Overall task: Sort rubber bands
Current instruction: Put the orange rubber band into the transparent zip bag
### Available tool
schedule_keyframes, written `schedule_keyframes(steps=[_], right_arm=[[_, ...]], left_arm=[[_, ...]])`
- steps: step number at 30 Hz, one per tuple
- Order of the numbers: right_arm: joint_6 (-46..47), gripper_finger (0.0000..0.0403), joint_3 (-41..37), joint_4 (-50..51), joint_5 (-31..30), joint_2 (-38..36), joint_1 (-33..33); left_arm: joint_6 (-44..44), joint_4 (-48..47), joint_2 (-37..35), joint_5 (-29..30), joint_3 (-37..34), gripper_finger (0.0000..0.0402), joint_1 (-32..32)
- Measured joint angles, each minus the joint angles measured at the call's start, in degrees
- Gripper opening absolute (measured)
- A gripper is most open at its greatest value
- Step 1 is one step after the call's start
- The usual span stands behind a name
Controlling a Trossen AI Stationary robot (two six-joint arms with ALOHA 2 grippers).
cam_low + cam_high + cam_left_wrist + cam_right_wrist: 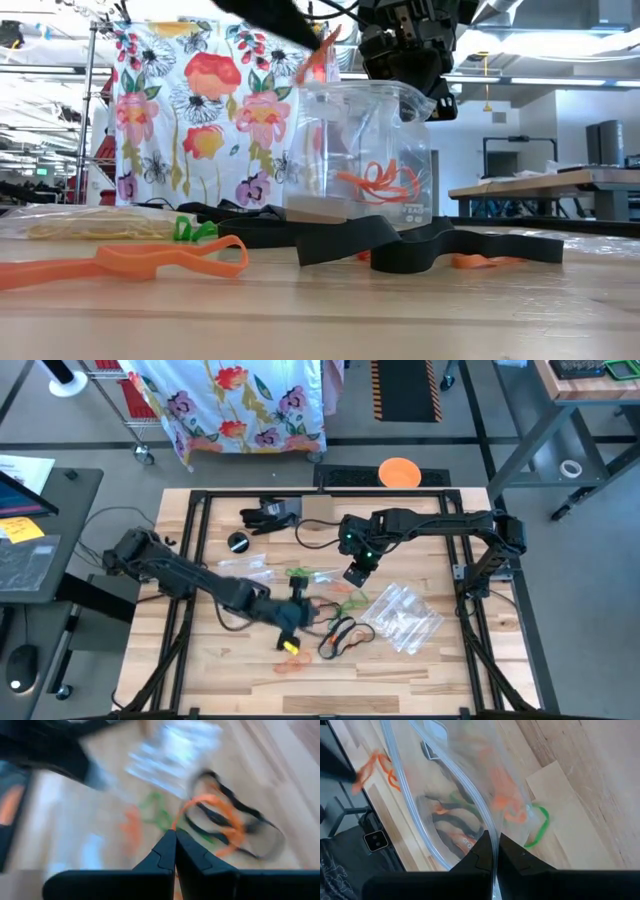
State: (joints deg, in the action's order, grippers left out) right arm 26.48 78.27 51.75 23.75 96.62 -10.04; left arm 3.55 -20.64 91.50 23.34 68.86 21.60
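Note:
My left gripper [310,610] hangs over the table's middle, shut on an orange rubber band [320,55]. My right gripper [358,572] is just beyond it, shut on a clear zip bag [365,150] that hangs open below it with orange bands [378,182] inside. Loose orange, black and green rubber bands [340,630] lie flat on the wood under and beside the left gripper. In the low view a large orange band [130,262] lies near the front edge. My left gripper pinches the orange band at one spot of its loop [176,825] between its two shut fingertips, slanting down from the table's left. The band hangs clear of the table. My right gripper pinches the bag's upper edge [490,837] between its two fingers, from above. The bag hangs upright below them, and whether its bottom [350,215] touches the table I cannot tell.
A pile of clear zip bags [400,615] lies right of the loose bands. A flat bag of yellow bands [90,225] lies at the left. A black round object [238,542] and dark items [268,515] sit near the far edge, with an orange disc [399,472] beyond it.

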Motion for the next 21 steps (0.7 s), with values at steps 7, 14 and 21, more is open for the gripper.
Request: schedule_keyframes(steps=[7, 14, 21], right_arm=[[0.00, 0.0005, -0.01, -1.29, -0.02, 0.00, 0.45], [0.00, 0.0005, 0.01, -1.57, -0.24, 0.00, 1.07], [0.00, 0.0005, -0.01, -1.77, -0.73, 0.00, 0.98]], left_arm=[[5.74, 7.95, -3.52, 1.80, 0.08, 0.0000, -4.06], [8.94, 9.26, -3.38, 0.42, 0.07, 0.0000, -10.45], [9.86, 12.78, -3.39, -10.26, 0.09, 0.0000, -16.52]])
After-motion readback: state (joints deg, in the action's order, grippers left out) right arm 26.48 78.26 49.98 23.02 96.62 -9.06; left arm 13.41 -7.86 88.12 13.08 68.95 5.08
